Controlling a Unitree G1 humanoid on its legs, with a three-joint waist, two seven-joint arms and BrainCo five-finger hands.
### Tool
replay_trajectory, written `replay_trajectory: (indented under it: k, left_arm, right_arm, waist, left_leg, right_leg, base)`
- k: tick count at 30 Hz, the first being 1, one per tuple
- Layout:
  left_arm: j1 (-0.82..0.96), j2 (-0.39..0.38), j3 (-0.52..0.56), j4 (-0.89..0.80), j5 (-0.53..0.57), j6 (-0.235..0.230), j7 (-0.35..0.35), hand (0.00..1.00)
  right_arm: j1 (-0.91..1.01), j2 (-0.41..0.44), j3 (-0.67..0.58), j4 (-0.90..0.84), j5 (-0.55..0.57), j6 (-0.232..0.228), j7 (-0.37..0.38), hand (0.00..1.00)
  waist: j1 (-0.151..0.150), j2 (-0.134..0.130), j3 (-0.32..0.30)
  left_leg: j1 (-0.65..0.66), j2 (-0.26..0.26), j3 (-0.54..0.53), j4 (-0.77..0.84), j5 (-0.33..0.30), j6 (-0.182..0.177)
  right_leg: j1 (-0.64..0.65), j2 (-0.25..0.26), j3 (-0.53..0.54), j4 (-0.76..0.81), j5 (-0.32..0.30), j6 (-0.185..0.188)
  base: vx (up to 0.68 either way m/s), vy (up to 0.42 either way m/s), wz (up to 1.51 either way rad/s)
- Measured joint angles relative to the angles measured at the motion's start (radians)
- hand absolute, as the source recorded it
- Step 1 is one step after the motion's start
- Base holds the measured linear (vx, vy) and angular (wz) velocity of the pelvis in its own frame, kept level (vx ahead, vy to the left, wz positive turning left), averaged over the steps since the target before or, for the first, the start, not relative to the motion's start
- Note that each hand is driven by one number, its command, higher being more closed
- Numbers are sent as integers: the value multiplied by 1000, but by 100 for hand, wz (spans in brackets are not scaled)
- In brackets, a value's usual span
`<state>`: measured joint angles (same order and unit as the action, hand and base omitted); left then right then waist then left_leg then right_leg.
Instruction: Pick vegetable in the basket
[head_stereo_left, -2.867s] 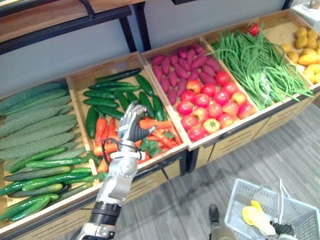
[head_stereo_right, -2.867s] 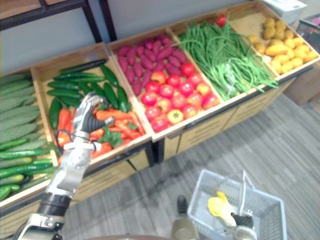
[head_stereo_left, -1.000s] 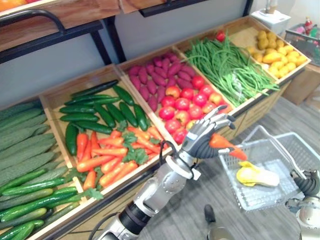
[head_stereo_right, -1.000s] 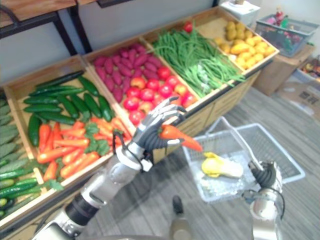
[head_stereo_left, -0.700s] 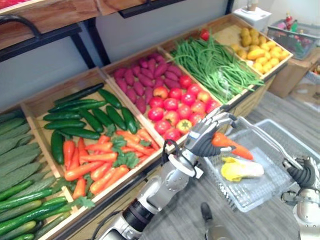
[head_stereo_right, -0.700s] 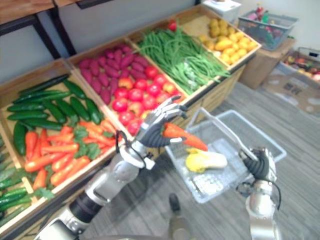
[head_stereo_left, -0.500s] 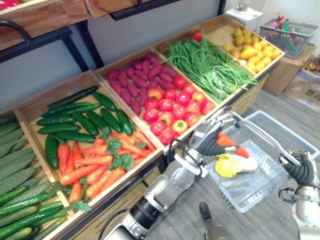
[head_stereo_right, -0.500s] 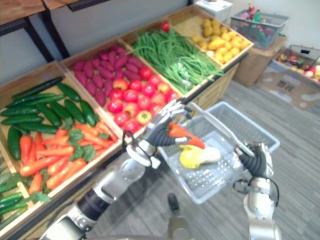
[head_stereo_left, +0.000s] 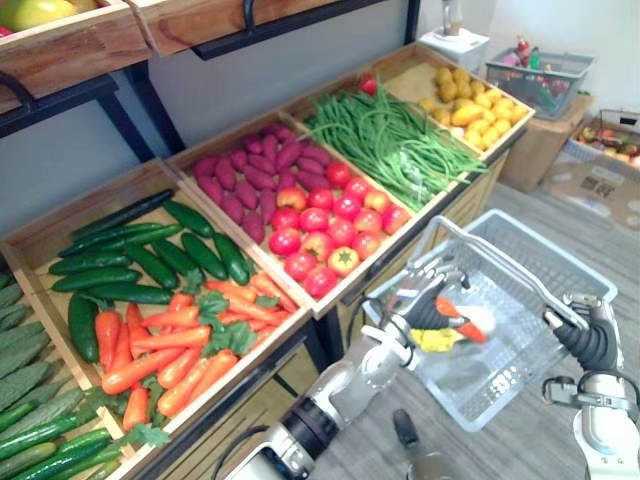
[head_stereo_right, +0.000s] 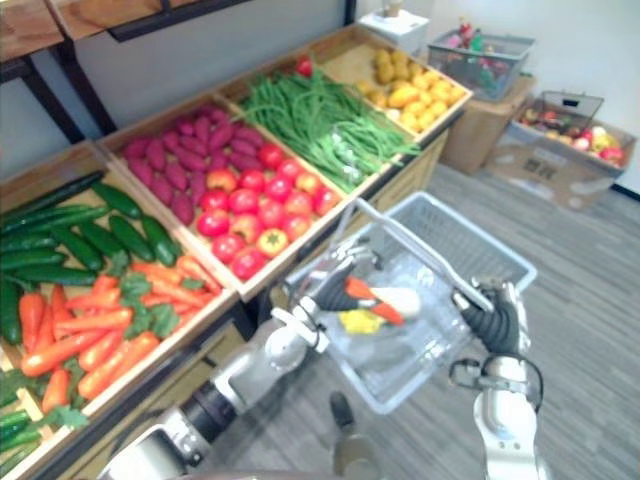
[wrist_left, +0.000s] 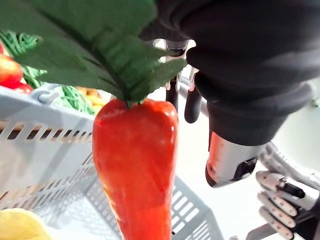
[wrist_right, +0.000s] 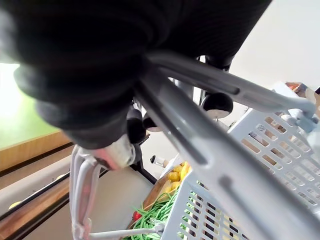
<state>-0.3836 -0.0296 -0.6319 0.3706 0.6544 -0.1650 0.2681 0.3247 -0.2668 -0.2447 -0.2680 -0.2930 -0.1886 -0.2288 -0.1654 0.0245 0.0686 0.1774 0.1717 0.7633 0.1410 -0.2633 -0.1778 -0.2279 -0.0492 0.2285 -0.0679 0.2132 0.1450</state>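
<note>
Plainly, the carrot (head_stereo_left: 462, 323) is in the grip of the left robot hand (head_stereo_left: 425, 300), whose fingers curl round its leafy top end. The orange tip points down and to the right. It hangs within the mouth of the grey basket (head_stereo_left: 500, 375), just above a yellow and white vegetable (head_stereo_left: 437, 340) lying on the basket's mesh floor; whether the two touch cannot be told. In the left wrist view the carrot (wrist_left: 135, 165) points tip-down with its green leaves spread above it and the basket's slotted wall behind it.

The right robot hand (head_stereo_left: 585, 342) is at the near right, its fingers closed tight round the basket's handle (head_stereo_left: 500, 265), which arches over the open top.

To the left and beyond stand wooden bins (head_stereo_left: 330, 305) of produce. Loose carrots (head_stereo_left: 170, 345) lie in the near left one, with dark cucumbers (head_stereo_left: 140, 265) behind them. Further right come tomatoes (head_stereo_left: 335, 225) and purple sweet potatoes (head_stereo_left: 245, 170), then green beans (head_stereo_left: 400, 140). At the far right there is yellow produce (head_stereo_left: 480, 95).
</note>
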Motion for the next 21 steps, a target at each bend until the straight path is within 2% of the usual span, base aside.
replay_trajectory:
  k: [9, 17, 21]
  left_arm:
    - [-65, -42, 14, 239, 40, 83, 30, 0]
    - [-66, -45, 9, 247, 67, 88, 32, 0]
    - [-87, -38, -1, 207, 66, 78, 31, 0]
  right_arm:
    - [20, 25, 19, 0, 29, 0, -2, 100]
    - [38, 42, 18, 2, 29, 0, -6, 100]
    - [42, 42, 16, 16, 29, 0, -10, 100]
  waist:
    - [-24, -3, 1]
    - [-27, -31, 0]
    - [-24, -34, -1]
  left_leg:
    - [-5, -7, -5, -1, -2, 2]
    - [-2, -19, -30, -16, -1, 5]
    - [-14, -26, -60, -16, 1, 10]
  right_leg:
    - [-6, -15, -1, 0, 0, 1]
    - [5, -33, -16, -6, 1, 2]
    - [10, -48, -39, -7, 0, 2]
  base:
    - [-25, -38, 1]
    - [-27, -38, 7]
    - [-29, -44, 18]
